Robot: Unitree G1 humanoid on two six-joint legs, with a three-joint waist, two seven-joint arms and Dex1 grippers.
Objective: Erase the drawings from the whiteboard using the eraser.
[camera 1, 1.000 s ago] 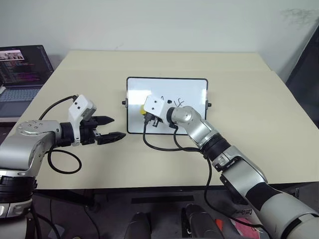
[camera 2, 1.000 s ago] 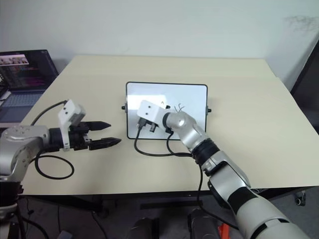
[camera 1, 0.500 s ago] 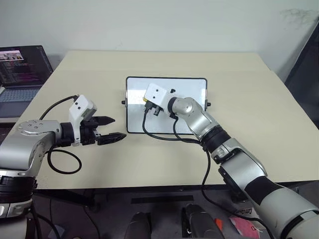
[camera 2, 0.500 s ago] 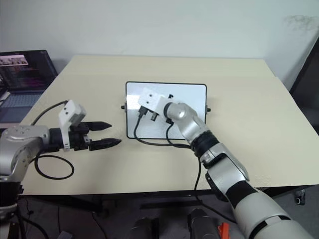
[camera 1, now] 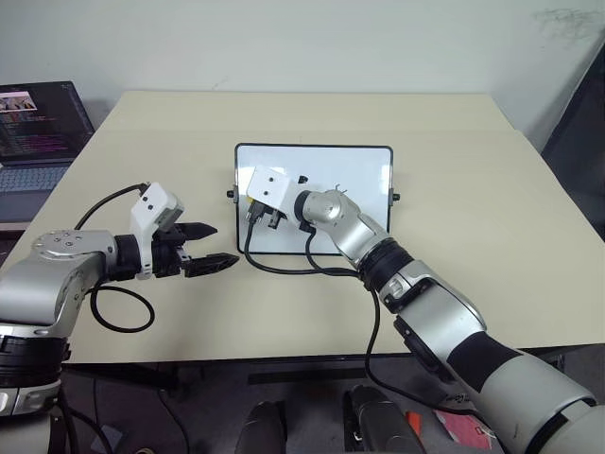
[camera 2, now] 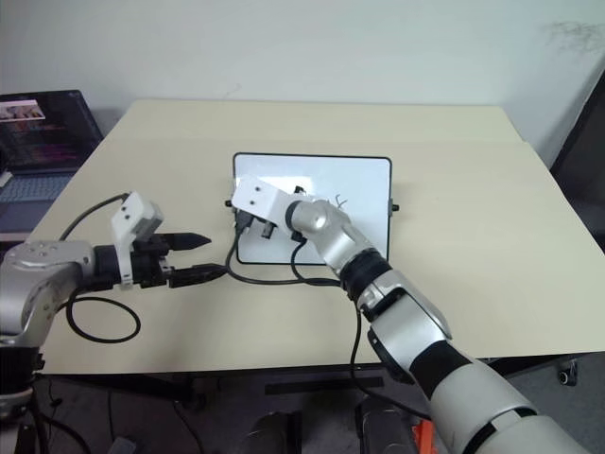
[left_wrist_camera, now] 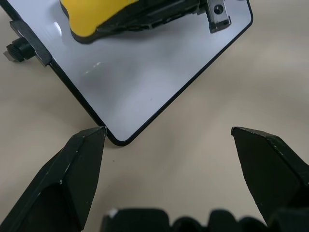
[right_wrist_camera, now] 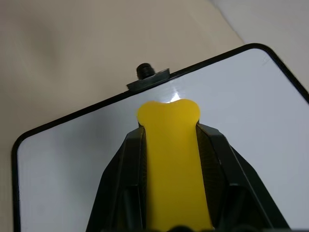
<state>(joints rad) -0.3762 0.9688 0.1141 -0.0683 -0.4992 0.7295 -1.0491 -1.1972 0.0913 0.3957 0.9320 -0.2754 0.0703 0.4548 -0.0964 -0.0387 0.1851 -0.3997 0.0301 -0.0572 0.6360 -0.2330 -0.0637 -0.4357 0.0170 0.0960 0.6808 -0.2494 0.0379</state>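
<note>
Eraser [right_wrist_camera: 170, 164] lengthwise toward whiteboard's [right_wrist_camera: 72, 169] knob [right_wrist_camera: 143, 70].

You see your left pincer [left_wrist_camera: 166, 140] spread wide above the beige worktop [left_wrist_camera: 203, 130], one fingertip [left_wrist_camera: 89, 145] just beside the whiteboard [left_wrist_camera: 140, 72] corner. On the board, the yellow eraser [left_wrist_camera: 91, 17] sits clamped in the right pincer [left_wrist_camera: 159, 17].

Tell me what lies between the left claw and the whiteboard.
Bare tabletop. In the left wrist view, the open left claw sits just short of the whiteboard corner, nothing between.
</note>
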